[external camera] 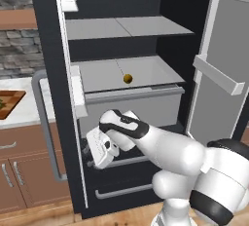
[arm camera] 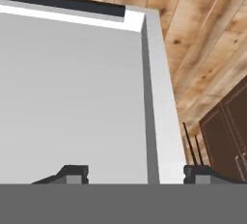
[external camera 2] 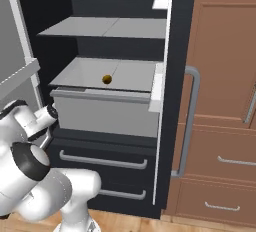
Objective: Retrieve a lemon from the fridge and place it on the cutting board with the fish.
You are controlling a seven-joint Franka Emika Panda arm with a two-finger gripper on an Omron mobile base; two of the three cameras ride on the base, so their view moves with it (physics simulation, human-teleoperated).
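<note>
A: Report the position of the lemon (external camera: 127, 78).

B: The lemon rests on the grey middle shelf (external camera: 146, 69) inside the open fridge (external camera: 48, 49), near the shelf's front edge and clear of the side walls. The cutting board (external camera: 8, 102) lies on the counter (external camera: 26, 115) to the left of the fridge, a short way from it. Something green sits at its near end, probably the fish, too small to confirm.

A: Report the state of the hand (external camera: 90, 154).

B: The hand sits low, in front of the drawer (external camera: 131, 105) below that shelf, pointing sideways. In the hand view the two fingertips (arm camera: 75, 174) stand apart with nothing between them; one lies over a pale grey panel, the other beyond its edge. The hand is spread and holds nothing.

A: List the risks from here.

B: The hand must rise and reach inward. Raised too close to the drawer front or shelf lip, it could strike them. The lemon is round; an off-centre closure would probably roll it back or off the shelf front. The open left door stands close beside the hand, so a wide swing could hit it.
</note>
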